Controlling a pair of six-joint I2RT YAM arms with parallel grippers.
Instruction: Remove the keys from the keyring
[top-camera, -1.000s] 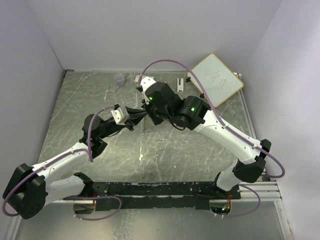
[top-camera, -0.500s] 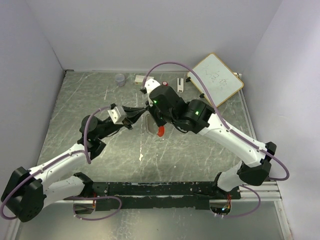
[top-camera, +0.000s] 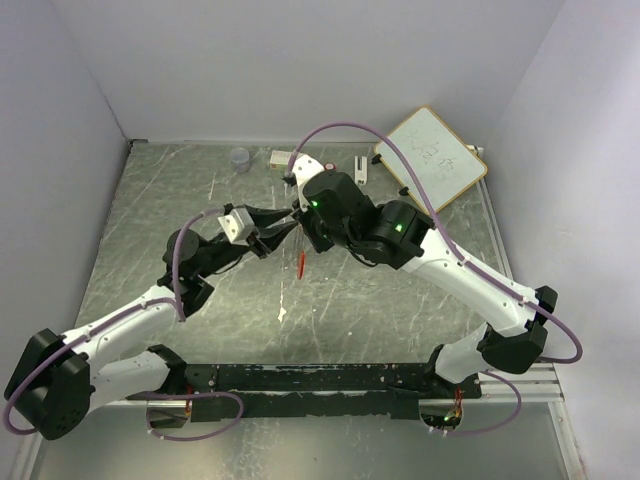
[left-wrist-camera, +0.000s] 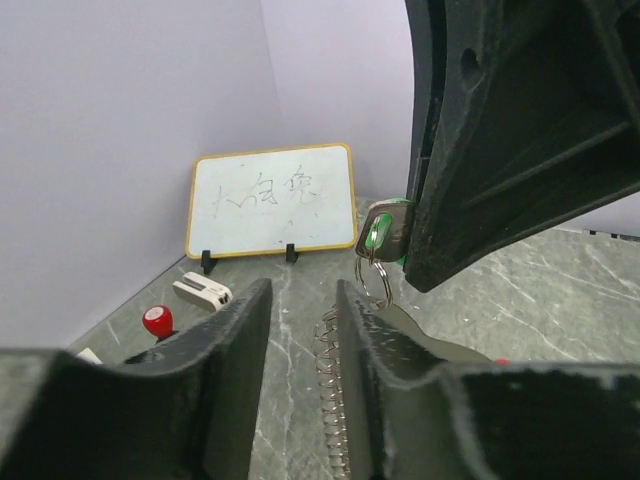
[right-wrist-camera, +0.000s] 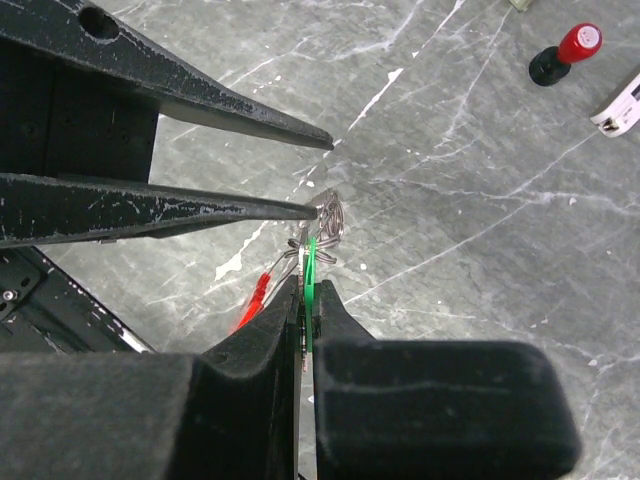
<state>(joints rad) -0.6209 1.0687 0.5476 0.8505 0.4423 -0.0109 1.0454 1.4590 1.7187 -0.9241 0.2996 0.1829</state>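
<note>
My right gripper (right-wrist-camera: 312, 290) is shut on the green key (right-wrist-camera: 311, 262), which shows edge-on between its fingers, above the middle of the table. The same green key (left-wrist-camera: 385, 232) hangs from a small wire ring (left-wrist-camera: 374, 282). The red key (top-camera: 302, 262) dangles below the grip, also visible in the right wrist view (right-wrist-camera: 252, 297). The keyring, a grey ribbed coil (left-wrist-camera: 335, 400), runs down through the gap of my left gripper (left-wrist-camera: 300, 292), close to its right finger (left-wrist-camera: 360, 340). The left gripper (top-camera: 287, 230) is open, its tips by the ring.
A whiteboard (top-camera: 432, 157) leans at the back right wall. A red-and-black knob (left-wrist-camera: 156, 320) and a white box (left-wrist-camera: 202, 291) lie near it. A small clear cup (top-camera: 240, 158) stands at the back edge. The grey marbled table (top-camera: 400, 300) is walled on three sides.
The left gripper's jaws have parted since half a second ago. The red key has swung left and now hangs edge-on. The right gripper has stayed shut on the green key.
</note>
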